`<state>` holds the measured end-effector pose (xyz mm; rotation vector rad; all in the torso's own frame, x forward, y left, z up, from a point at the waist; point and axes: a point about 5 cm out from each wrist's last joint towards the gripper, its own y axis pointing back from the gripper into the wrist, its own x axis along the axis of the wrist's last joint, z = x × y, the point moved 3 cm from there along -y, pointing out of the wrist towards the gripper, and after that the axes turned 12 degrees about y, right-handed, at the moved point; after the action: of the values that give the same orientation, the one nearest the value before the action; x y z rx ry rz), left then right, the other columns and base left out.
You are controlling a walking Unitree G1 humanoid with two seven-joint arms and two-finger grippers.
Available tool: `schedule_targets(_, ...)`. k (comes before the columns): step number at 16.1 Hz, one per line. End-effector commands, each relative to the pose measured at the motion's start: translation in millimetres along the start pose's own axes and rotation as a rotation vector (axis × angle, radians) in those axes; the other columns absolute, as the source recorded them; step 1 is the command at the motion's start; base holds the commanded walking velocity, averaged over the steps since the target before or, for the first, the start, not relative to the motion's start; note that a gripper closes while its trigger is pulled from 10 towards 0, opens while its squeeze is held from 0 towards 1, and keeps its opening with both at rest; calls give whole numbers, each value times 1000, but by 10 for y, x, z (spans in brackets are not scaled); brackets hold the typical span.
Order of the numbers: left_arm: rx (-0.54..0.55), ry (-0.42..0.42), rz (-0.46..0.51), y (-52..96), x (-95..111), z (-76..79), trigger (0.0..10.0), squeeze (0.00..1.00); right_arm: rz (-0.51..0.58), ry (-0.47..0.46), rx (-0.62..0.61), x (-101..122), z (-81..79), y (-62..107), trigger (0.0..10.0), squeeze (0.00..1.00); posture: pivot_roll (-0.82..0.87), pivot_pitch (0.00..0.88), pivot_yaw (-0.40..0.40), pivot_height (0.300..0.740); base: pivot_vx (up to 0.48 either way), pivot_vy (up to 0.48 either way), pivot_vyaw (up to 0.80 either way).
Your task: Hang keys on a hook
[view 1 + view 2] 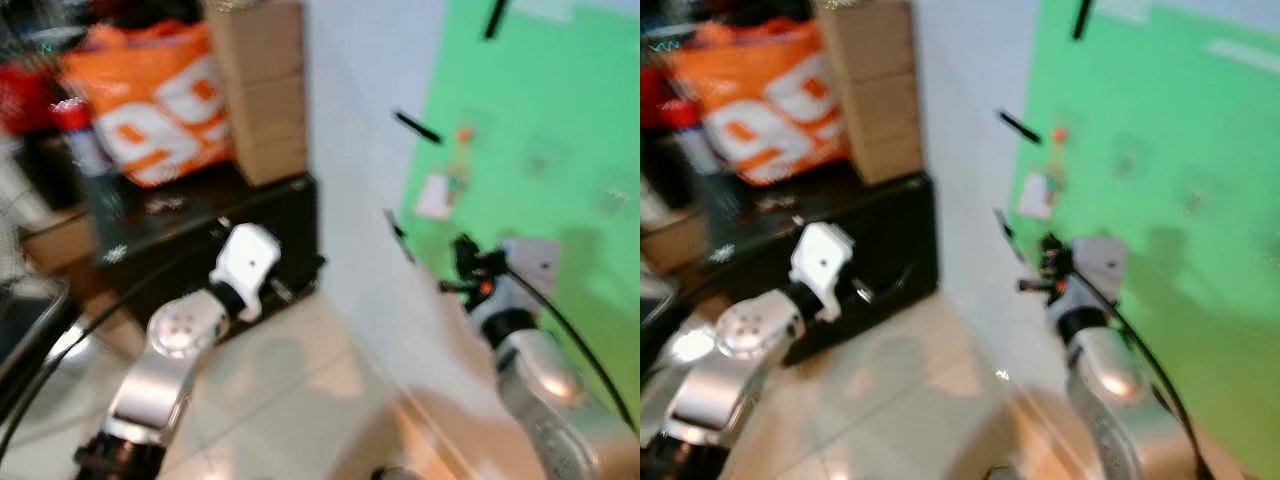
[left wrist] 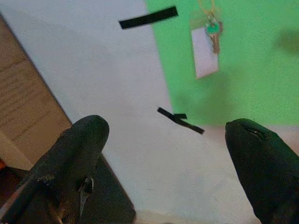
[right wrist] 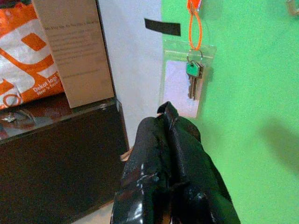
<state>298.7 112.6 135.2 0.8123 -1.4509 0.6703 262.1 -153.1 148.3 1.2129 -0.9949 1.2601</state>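
— Can we read anything here?
— On the orange bag (image 1: 150,100) left of the cardboard box (image 3: 74,51) we see big white figures that look like "99", blurred. Lower on that bag there is small white print, which we can read in part as "Dekat lagi".
— And the box itself?
— Lines of small grey print on its face, but we cannot make them out.

A low black cabinet (image 3: 56,158) stands against the white wall (image 3: 131,70) on a pale tiled floor (image 1: 290,390). On its top rest a tall cardboard box (image 3: 74,51) and, beside it, an orange bag with white print (image 1: 150,100). Small blurred items lie on the cabinet's front edge.
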Motion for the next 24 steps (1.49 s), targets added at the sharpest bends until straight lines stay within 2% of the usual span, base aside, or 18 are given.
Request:
schedule_targets(1,8,-3,1,-31,21,-1,10000,0,23,23,-19,61,60,-33,10000,0,-75,0,51,740,0,-341,0)
schedule_targets(2,-5,24,5,-41,28,6,10000,0,37,42,1,107,36,-76,10000,0,-79,0,53,740,0,0,0)
schedule_targets(4,-5,9,-2,-45,19,14,10000,0,41,42,6,120,32,-115,10000,0,-77,0,52,740,0,0,0)
schedule_targets(7,51,-6,-27,-21,-55,-33,10000,0,-3,74,-29,3,90,-147,10000,0,-70,0,44,740,0,0,0)
schedule_targets(9,97,-4,-14,29,-90,-100,10000,0,-9,217,-3,-78,73,-157,10000,0,-68,0,38,740,0,0,0)
schedule_targets(10,101,1,-15,40,-97,-110,10000,0,-11,246,18,-116,52,-162,10000,0,-66,0,37,740,0,0,0)
schedule_targets(12,104,-2,-18,49,-106,-120,10000,0,-19,232,16,-149,59,-172,10000,0,-63,0,35,740,0,0,0)
schedule_targets(18,101,7,-14,58,-111,-97,10000,0,-10,224,22,-170,58,-217,10000,0,-54,0,36,740,318,0,0)
schedule_targets(22,81,4,-15,41,-105,-82,10000,0,12,218,47,-143,13,-218,10000,0,-61,0,51,740,373,0,-648)
schedule_targets(24,72,4,-16,33,-104,-73,10000,0,32,221,70,-118,-9,-218,10000,0,-64,0,59,740,371,0,0)
